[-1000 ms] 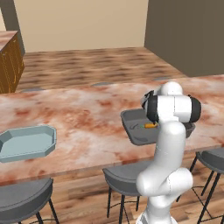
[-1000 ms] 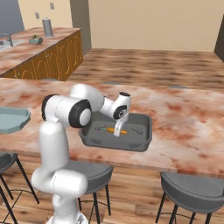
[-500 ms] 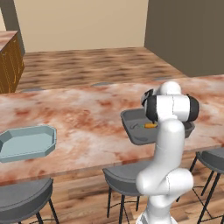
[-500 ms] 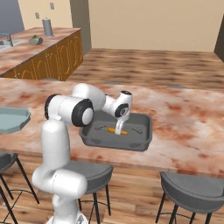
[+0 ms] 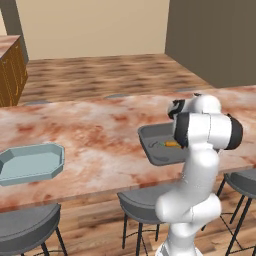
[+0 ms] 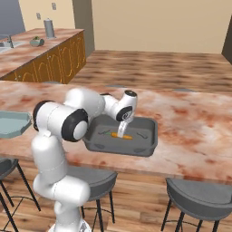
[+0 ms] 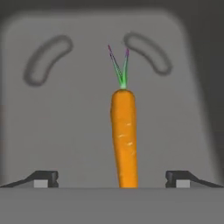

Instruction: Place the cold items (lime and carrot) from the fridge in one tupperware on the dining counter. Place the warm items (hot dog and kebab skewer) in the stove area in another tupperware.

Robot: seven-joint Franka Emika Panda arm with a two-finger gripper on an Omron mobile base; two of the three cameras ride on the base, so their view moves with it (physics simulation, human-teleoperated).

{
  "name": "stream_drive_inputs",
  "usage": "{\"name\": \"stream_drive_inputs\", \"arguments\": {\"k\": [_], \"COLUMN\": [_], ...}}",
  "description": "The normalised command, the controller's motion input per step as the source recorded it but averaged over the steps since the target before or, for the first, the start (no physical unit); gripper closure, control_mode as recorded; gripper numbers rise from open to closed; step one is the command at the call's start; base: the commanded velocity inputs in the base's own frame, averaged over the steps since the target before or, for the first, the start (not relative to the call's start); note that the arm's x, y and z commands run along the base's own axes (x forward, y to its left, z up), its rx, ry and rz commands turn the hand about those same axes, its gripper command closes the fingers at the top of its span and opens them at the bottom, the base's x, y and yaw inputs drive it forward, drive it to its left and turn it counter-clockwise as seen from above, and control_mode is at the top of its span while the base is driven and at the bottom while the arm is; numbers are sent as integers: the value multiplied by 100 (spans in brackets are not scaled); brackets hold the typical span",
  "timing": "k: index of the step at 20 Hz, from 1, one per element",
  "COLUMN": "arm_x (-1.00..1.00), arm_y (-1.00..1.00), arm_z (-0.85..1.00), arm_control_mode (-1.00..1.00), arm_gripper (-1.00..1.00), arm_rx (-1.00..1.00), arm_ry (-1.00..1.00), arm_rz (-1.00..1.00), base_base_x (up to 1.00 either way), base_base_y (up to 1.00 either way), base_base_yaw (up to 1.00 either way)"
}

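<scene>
The carrot [image 7: 124, 135] lies flat in the dark grey tupperware [image 6: 145, 147] on the tabletop [image 6: 190, 131]. The fingers [image 7: 43, 178] are spread wide, with nothing between them. The arm should go straight up so it does not bump the carrot.

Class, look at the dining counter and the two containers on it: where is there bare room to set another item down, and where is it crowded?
Free: the marble counter between the pale blue tupperware and the grey tupperware; the blue one's floor too. Crowded: the grey one's middle, where the carrot lies under the open gripper.
</scene>
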Motion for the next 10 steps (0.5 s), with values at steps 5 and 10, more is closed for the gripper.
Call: {"name": "stream_drive_inputs", "arguments": {"k": [5,10], "arm_x": [-65,-76], "arm_y": [49,62], "arm_z": [59,39], "arm_control_mode": [-100,-100], "arm_gripper": [-100,-100], "arm_rx": [0,0], "arm_ry": [-10,-8], "arm_rz": [-22,-44], "base_base_x": [0,0], "base_base_y": [0,0], "base_base_yaw": [0,0]}}
